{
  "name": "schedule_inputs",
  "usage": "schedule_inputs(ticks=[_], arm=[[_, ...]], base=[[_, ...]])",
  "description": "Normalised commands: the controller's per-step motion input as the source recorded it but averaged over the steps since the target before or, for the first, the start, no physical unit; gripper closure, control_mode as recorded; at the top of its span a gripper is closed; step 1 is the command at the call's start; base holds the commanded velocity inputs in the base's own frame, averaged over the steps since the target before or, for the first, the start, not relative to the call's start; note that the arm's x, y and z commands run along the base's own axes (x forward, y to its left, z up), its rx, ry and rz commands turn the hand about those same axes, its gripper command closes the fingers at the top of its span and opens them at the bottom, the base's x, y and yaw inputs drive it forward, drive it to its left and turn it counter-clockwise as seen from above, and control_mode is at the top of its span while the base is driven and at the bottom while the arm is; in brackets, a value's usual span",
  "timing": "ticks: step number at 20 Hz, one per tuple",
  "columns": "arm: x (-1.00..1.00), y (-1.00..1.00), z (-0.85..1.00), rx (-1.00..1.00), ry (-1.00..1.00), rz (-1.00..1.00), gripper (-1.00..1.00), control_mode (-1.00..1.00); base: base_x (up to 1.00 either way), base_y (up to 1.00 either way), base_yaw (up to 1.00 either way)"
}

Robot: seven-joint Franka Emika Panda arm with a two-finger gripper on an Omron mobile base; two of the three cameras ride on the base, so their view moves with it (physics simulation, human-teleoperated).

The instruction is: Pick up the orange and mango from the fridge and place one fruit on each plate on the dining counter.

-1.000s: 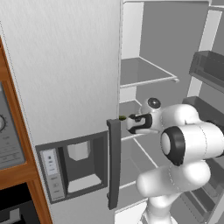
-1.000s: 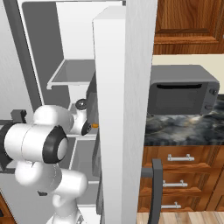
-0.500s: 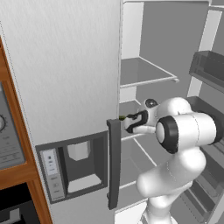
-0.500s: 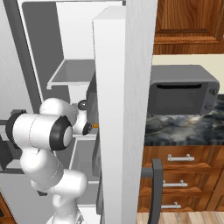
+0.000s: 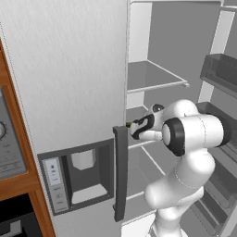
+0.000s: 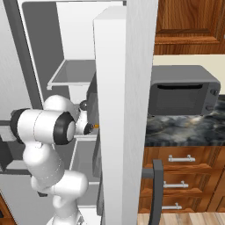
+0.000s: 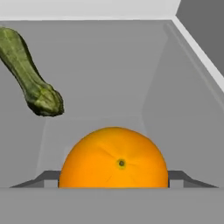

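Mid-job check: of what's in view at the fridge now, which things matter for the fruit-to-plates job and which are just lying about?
Job: orange, right ahead of the tool on the shelf; fridge, door open; tool.

Lying about: dark green elongated vegetable on the same shelf; toaster oven on the wall counter.

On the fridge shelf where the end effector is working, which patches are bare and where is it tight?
In the hand view, bare shelf lies behind the orange, running to the back wall and the right side wall. It is tight at the upper left, where the dark green vegetable lies, and at the orange, flanked by the end effector.
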Motion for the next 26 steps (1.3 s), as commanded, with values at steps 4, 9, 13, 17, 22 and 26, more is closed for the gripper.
schedule_inputs(ticks=[4, 9, 13, 17, 22, 26], arm=[[-0.04, 0.01, -0.46, 0.04, 0.1, 0.0, 1.0, -1.0], [-0.54, 0.06, 0.2, 0.0, 0.0, -0.06, 1.0, -1.0], [-0.85, 0.01, 0.48, 0.0, -0.03, -0.03, 1.0, -1.0], [-0.76, 0.01, 0.63, 0.1, 0.02, -0.02, 1.0, -1.0], [-0.98, 0.04, 0.54, 0.06, 0.0, -0.04, 1.0, -1.0], [-0.82, 0.17, 0.77, 0.0, 0.04, -0.02, 1.0, -1.0]], base=[[0.0, 0.0, 0.0], [0.0, 0.0, 0.0], [0.0, 0.0, 0.0], [0.0, 0.0, 0.0], [0.0, 0.0, 0.0], [0.0, 0.0, 0.0]])
